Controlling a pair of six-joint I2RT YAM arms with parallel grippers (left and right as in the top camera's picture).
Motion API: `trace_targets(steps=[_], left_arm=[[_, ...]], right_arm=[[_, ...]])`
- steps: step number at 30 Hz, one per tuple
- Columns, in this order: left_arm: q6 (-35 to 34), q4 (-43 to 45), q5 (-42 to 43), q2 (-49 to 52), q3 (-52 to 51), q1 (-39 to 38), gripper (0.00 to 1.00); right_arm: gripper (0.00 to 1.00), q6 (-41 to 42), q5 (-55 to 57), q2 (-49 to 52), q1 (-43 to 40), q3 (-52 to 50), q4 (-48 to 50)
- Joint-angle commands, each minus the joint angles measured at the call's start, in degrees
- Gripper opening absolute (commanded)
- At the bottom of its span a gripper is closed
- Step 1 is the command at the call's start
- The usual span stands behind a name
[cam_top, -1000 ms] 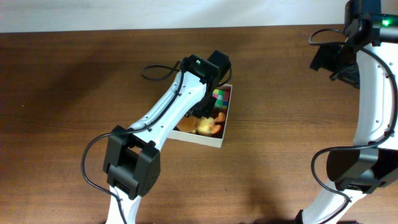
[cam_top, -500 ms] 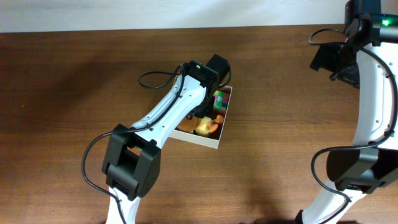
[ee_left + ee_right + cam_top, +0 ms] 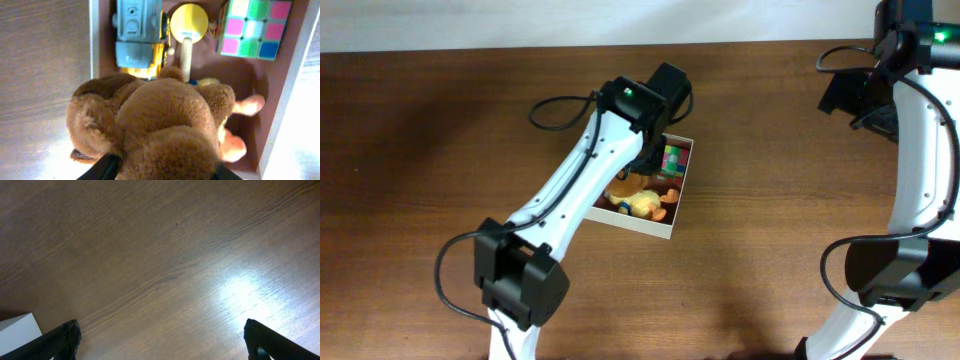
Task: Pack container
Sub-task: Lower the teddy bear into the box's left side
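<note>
The container [image 3: 650, 228] is a shallow white box with a pinkish-brown inside, at the table's middle; its wall also shows in the left wrist view [image 3: 94, 30]. A brown teddy bear [image 3: 165, 115] lies over its near-left part, one limb past the wall; it shows in the overhead view [image 3: 625, 186] too. My left gripper [image 3: 160, 172] is part open over the bear, just above the box [image 3: 647, 165]. My right gripper [image 3: 160, 340] is open and empty over bare table at the far right [image 3: 865, 100].
In the box lie a blue and yellow toy truck [image 3: 137, 35], a yellow-headed wooden toy [image 3: 189, 22], a coloured puzzle cube [image 3: 252, 27] and a yellow plush with orange feet [image 3: 645, 205]. A white object [image 3: 17, 327] is at the right wrist view's lower left.
My left arm has drawn back up, uncovering more of the box and the brown bear in it. The right arm has not moved.
</note>
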Motion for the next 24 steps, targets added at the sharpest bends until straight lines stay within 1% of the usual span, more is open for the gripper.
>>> trace_targets(steps=[1, 3, 4, 6, 8, 9, 11, 15, 16, 18, 19, 20, 21, 23, 24], left_arm=[[-0.5, -0.7, -1.5, -1.6, 0.5, 0.5, 0.40], [-0.5, -0.9, -2.4, -1.6, 0.4, 0.5, 0.40], [-0.5, -0.9, -2.4, -1.6, 0.3, 0.5, 0.44], [-0.5, -0.9, -2.4, -1.6, 0.3, 0.4, 0.58], [-0.5, -0.9, -2.4, -1.6, 0.3, 0.4, 0.70], [-0.2, -0.9, -2.4, -1.6, 0.3, 0.4, 0.73], [-0.1, -0.9, -2.4, -1.6, 0.3, 0.4, 0.77], [-0.1, -0.9, -2.4, -1.6, 0.3, 0.4, 0.77], [-0.1, -0.9, -2.4, -1.6, 0.3, 0.4, 0.73], [-0.1, -1.0, -2.4, -1.6, 0.4, 0.4, 0.57], [-0.1, -1.2, -2.4, -1.6, 0.4, 0.4, 0.53], [-0.1, -1.4, -2.4, -1.6, 0.4, 0.4, 0.46], [-0.1, -1.4, -2.3, -1.6, 0.4, 0.4, 0.29], [-0.1, -0.1, -1.9, -1.6, 0.4, 0.4, 0.12], [0.0, 0.7, -1.6, -1.6, 0.4, 0.4, 0.09]], right_arm=[[0.99, 0.7, 0.9, 0.4, -0.2, -0.3, 0.0], [0.99, 0.7, 0.9, 0.4, -0.2, -0.3, 0.0], [0.98, 0.7, 0.9, 0.4, -0.2, -0.3, 0.0], [0.99, 0.7, 0.9, 0.4, -0.2, -0.3, 0.0], [0.99, 0.7, 0.9, 0.4, -0.2, -0.3, 0.0], [0.99, 0.7, 0.9, 0.4, -0.2, -0.3, 0.0], [0.99, 0.7, 0.9, 0.4, -0.2, -0.3, 0.0], [0.99, 0.7, 0.9, 0.4, -0.2, -0.3, 0.0], [0.99, 0.7, 0.9, 0.4, -0.2, -0.3, 0.0], [0.99, 0.7, 0.9, 0.4, -0.2, -0.3, 0.0], [0.98, 0.7, 0.9, 0.4, -0.2, -0.3, 0.0], [0.99, 0.7, 0.9, 0.4, -0.2, -0.3, 0.0], [0.99, 0.7, 0.9, 0.4, -0.2, -0.3, 0.0], [0.99, 0.7, 0.9, 0.4, -0.2, -0.3, 0.0], [0.99, 0.7, 0.9, 0.4, -0.2, -0.3, 0.0]])
